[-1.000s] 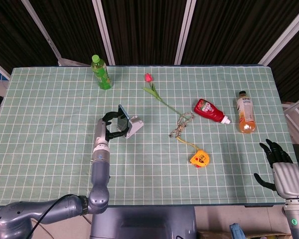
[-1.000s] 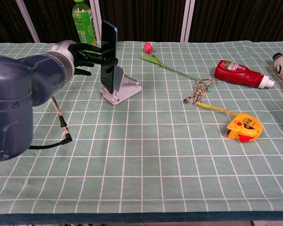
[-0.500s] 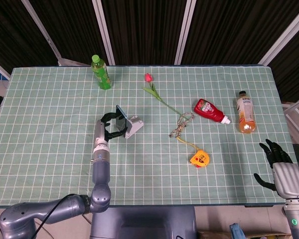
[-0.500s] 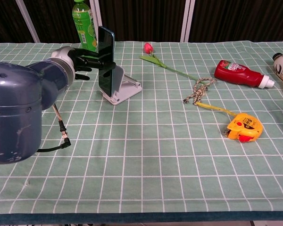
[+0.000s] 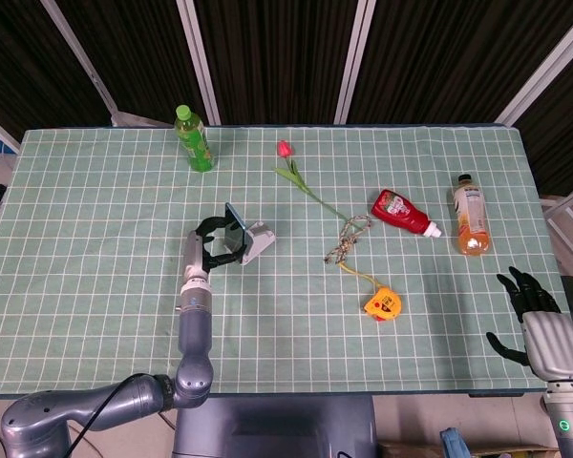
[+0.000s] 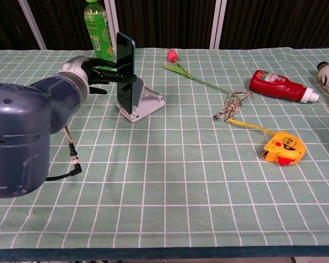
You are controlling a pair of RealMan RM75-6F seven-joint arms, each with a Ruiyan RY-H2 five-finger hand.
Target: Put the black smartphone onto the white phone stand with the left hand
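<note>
My left hand [image 5: 213, 240] [image 6: 102, 75] grips the black smartphone [image 5: 234, 230] [image 6: 125, 70], which stands upright on edge. Its lower end meets the front of the white phone stand [image 5: 254, 241] [image 6: 144, 103], left of the table's middle. In the chest view the fingers [image 6: 112, 67] wrap the phone from its left side. My right hand [image 5: 525, 296] hangs off the table's right front corner with its fingers apart and nothing in it; the chest view does not show it.
A green bottle [image 5: 195, 139] [image 6: 97, 28] stands behind the stand. A red tulip [image 5: 302, 180] [image 6: 193, 75], a knotted rope [image 5: 349, 238], a ketchup bottle [image 5: 402, 212], a juice bottle [image 5: 470, 216] and a yellow tape measure [image 5: 383, 304] [image 6: 284, 148] lie to the right.
The left hand shifted the phone slightly left, then back right against the stand, keeping it upright. The right hand has not moved.
</note>
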